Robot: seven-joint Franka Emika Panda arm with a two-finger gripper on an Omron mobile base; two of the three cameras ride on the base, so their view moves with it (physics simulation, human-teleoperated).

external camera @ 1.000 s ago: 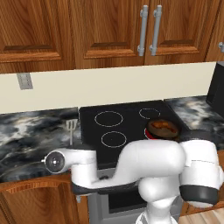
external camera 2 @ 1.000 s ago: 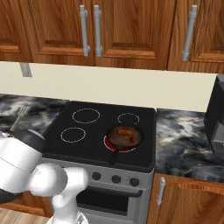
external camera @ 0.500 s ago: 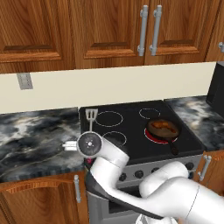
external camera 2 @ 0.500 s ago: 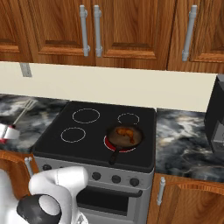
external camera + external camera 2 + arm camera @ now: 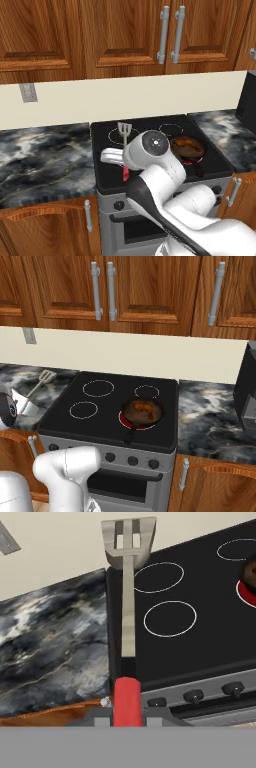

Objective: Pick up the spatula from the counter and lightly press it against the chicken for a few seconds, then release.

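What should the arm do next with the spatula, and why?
Probably swing the spatula to the right, toward the pan, before lowering it. The gripper is shut on its red handle, and the blade hangs by the left side of the stove. The chicken sits in the pan on the front right burner, well apart from the blade.

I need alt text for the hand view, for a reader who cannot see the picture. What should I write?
The hand grips a spatula by its red handle, with the slotted metal blade pointing away over the edge of a black stove. A dark marble counter lies beside the stove, on the picture's left.
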